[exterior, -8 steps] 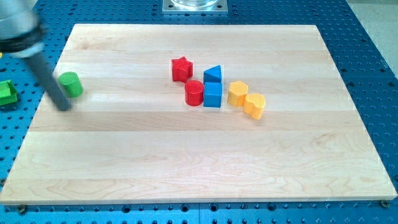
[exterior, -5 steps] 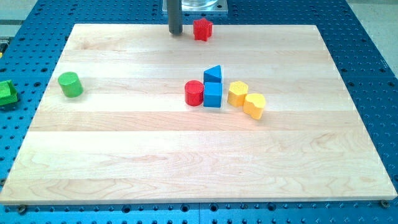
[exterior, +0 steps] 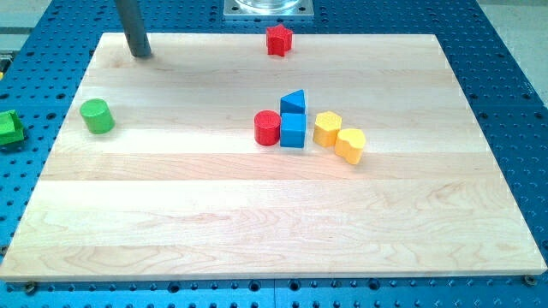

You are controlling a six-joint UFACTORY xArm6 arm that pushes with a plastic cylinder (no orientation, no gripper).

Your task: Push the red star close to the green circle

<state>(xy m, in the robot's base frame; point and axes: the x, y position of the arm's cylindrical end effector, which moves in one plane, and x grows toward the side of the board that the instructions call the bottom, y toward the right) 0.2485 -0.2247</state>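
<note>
The red star (exterior: 278, 39) sits at the board's top edge, a little right of centre. The green circle (exterior: 98, 115) stands near the board's left edge, far from the star. My tip (exterior: 141, 53) rests on the board near its top left corner, well to the left of the red star and above and to the right of the green circle, touching neither.
A cluster lies mid-board: a red cylinder (exterior: 267, 127), a blue cube (exterior: 293, 131), a blue triangle (exterior: 294, 102), a yellow hexagon (exterior: 327, 128) and a yellow heart (exterior: 349, 145). A green block (exterior: 8, 127) lies off the board at the left.
The red star went from beside the cluster to the board's top edge. My tip moved from beside the green circle to the top near the star, then left to the top left corner.
</note>
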